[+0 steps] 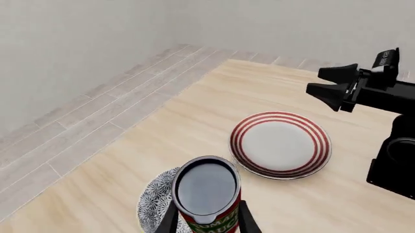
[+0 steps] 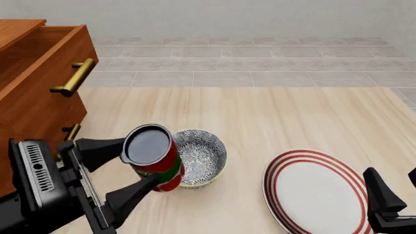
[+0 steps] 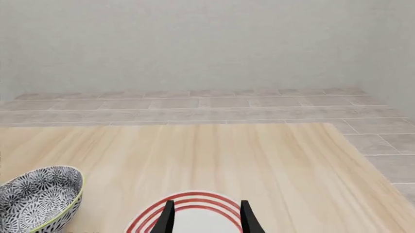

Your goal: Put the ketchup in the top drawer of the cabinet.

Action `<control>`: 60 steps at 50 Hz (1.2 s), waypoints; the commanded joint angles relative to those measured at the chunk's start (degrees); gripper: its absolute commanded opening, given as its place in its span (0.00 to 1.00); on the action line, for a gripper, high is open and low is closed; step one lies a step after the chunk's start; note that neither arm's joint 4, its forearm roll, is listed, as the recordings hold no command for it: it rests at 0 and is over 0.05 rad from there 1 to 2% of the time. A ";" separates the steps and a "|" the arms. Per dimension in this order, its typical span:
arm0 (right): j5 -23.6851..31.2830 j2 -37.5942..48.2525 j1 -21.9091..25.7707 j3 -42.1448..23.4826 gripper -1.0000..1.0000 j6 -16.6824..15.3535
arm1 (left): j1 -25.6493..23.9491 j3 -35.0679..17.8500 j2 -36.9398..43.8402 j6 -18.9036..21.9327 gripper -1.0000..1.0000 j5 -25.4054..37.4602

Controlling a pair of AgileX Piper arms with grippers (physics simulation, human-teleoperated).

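My left gripper (image 2: 140, 165) is shut on the ketchup (image 2: 155, 155), a small can with a red and green label and a dark glossy top. The can is tilted, with its top facing the camera, beside the grey patterned bowl (image 2: 202, 155). In the left wrist view the ketchup (image 1: 207, 191) sits between my fingers (image 1: 170, 219), over the bowl's edge (image 1: 154, 203). The cabinet (image 2: 32, 105) stands at far left. Its top drawer (image 2: 46, 53) is pulled open, brass handle (image 2: 73, 78) forward. My right gripper (image 2: 392, 178) is open and empty over the plate (image 2: 315, 192).
The red-rimmed white plate (image 1: 280, 144) lies right of the bowl. The lower drawer handle (image 2: 71, 132) shows just behind my left arm. The right wrist view shows the plate (image 3: 194, 221) under the open fingers and the bowl (image 3: 39, 196). The right gripper (image 1: 316, 81) crosses the left wrist view.
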 commanded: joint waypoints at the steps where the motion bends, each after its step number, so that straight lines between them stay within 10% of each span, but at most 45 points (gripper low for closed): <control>1: 0.02 0.06 0.70 0.00 1.00 -0.12 | 4.92 -1.29 -11.97 2.15 0.00 12.09; 19: -0.29 0.07 1.26 0.00 1.00 -1.12 | 15.88 -11.10 -24.95 -1.26 0.00 35.43; 60: -0.12 0.04 1.26 0.00 1.00 -2.04 | 28.99 -37.47 -19.34 -1.44 0.00 54.70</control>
